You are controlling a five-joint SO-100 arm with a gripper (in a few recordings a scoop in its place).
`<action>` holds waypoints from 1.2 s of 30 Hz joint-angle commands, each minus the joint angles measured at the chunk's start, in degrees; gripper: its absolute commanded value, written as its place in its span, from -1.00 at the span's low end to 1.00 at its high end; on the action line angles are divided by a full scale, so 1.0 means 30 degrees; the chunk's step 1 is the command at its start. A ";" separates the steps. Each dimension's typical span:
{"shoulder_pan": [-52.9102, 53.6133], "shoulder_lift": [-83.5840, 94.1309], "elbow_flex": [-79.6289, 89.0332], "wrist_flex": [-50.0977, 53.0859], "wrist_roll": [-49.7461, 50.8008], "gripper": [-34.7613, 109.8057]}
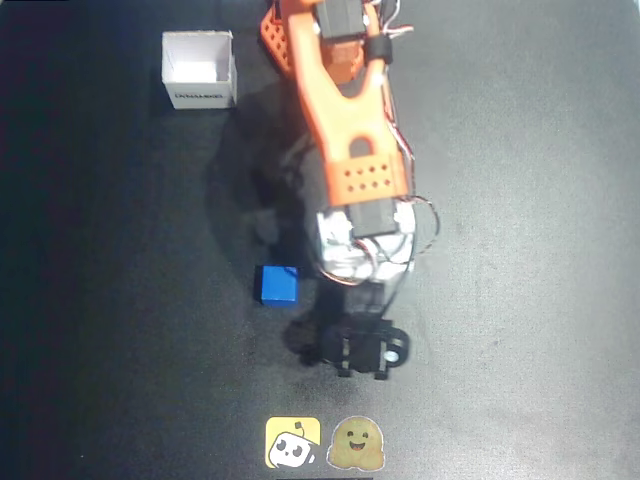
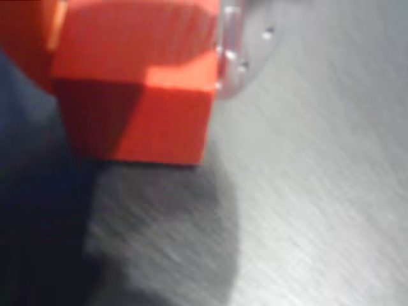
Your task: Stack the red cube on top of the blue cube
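The blue cube (image 1: 277,284) sits on the dark table, just left of the arm's wrist. My gripper (image 1: 352,348) hangs below and to the right of it, about a cube's width away. In the wrist view the red cube (image 2: 162,115) sits close up in the gripper (image 2: 137,60). An orange finger (image 2: 134,32) lies over the cube's top, and the gripper is shut on the cube. The cube looks sharp while the table behind it is streaked. From overhead the red cube is hidden under the gripper.
A white open box (image 1: 200,70) stands at the back left. Two stickers (image 1: 320,443) lie at the table's front edge. The orange arm (image 1: 345,120) reaches down the middle from the top.
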 commanded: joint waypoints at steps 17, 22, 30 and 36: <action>0.4424 0.5215 -0.1025 0.4717 -0.3340 -0.52; 0.5449 0.5127 -0.0586 0.4746 -0.3926 -0.52; 0.5977 0.5508 0.0645 0.4395 -0.4102 -0.52; 0.5684 0.4482 -0.0674 0.4102 -0.3867 -0.52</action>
